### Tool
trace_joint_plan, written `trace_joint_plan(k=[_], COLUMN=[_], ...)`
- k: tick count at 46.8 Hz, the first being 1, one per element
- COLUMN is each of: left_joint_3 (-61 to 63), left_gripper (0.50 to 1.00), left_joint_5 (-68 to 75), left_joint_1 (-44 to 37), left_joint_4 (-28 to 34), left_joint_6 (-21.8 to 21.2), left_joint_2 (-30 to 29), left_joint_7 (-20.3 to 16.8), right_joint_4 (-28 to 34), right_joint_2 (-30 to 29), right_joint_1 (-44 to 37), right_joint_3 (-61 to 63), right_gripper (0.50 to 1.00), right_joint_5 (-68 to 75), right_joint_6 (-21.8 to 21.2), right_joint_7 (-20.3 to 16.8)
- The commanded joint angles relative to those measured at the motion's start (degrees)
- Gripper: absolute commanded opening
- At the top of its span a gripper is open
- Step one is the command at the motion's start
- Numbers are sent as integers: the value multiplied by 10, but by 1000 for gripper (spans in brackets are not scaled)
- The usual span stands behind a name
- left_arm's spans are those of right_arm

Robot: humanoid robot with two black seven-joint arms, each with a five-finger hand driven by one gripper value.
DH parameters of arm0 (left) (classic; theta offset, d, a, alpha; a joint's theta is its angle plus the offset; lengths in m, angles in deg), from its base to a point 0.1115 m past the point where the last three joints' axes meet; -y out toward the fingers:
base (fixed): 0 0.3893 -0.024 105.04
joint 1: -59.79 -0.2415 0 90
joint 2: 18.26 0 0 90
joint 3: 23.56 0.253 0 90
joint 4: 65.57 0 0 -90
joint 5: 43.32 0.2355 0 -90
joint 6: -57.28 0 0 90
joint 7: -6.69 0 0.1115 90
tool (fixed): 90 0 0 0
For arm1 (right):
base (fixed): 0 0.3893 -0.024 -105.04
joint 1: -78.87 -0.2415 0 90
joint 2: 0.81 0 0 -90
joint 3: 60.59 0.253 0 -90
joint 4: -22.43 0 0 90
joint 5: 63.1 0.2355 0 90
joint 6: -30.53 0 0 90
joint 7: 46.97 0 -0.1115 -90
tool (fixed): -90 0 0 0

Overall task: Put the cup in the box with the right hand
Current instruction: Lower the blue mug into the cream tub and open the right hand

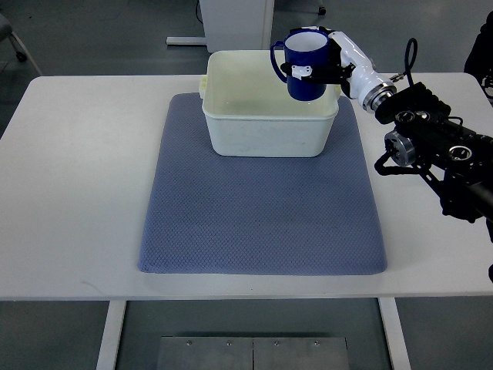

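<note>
A dark blue cup (302, 62) with a white inside and a handle on its left hangs upright over the back right part of the cream plastic box (266, 137). My right hand (323, 68), white with black fingers, is shut on the cup from its right side; its black arm comes in from the right edge. The box stands on the far part of a blue-grey mat (262, 208). The cup's base sits about level with the box's rim. My left arm does not show.
The mat lies on a white table (77, 177). A white cabinet base (235, 23) stands on the floor behind the table. A dark object (481, 46) shows at the right edge.
</note>
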Motion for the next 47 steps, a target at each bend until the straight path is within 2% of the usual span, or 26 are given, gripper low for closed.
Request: trace_joint_plan(k=[1,23,24,25,26,34,40,47], left_joint_3=[1,0,0,0,0,0,1,1], left_gripper=[1000,1000,1000,1000,1000,1000,1000,1000], left_joint_5=[0,0,0,0,0,0,0,0], left_joint_1=[0,0,0,0,0,0,0,0], left_joint_4=[0,0,0,0,0,0,0,0], left_joint_6=[0,0,0,0,0,0,0,0], left_joint_2=[0,0,0,0,0,0,0,0], left_joint_7=[1,1,0,0,1,1,1,0], right_joint_4=[-4,-4,-4,-4,-4,-4,-4,-4], right_joint_2=[-4,-18,-18,-18,-19,-25,-26,-26], right_joint_1=[3,8,8,8,9,15,20,21], right_joint_3=[-1,0,0,0,0,0,-1,-1], right_gripper=[500,500,529,628,679,784,834,974], right_joint_5=[0,0,1,1,1,1,1,0], right_joint_6=[1,8,10,10,11,14,14,14], right_joint_7=[0,2,2,2,2,3,4,4])
